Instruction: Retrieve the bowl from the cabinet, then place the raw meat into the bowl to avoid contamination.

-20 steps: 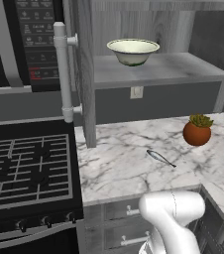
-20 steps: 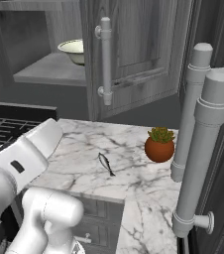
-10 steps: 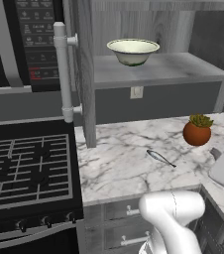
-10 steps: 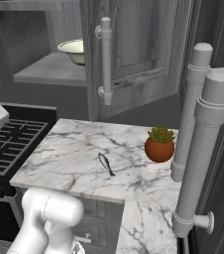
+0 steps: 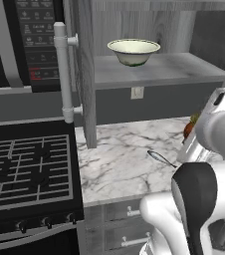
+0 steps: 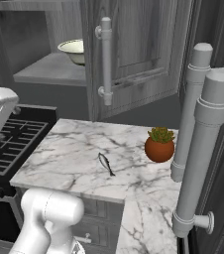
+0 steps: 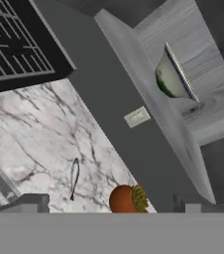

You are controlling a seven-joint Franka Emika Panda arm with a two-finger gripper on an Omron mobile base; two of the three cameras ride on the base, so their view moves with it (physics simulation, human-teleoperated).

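Overhead, round glazed bowl, woodgrain shelf.

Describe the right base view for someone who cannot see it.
A cream bowl sits on a shelf in the open grey cabinet. Below, on the marble counter, lie a small fish-like sliver of raw meat and an orange plant pot.

One bowl sits on the shelf of the one open cabinet, far side. One sliver of raw meat lies on the marble counter, and one potted plant stands to its right. One stove at left, one microwave above it, one wall outlet.
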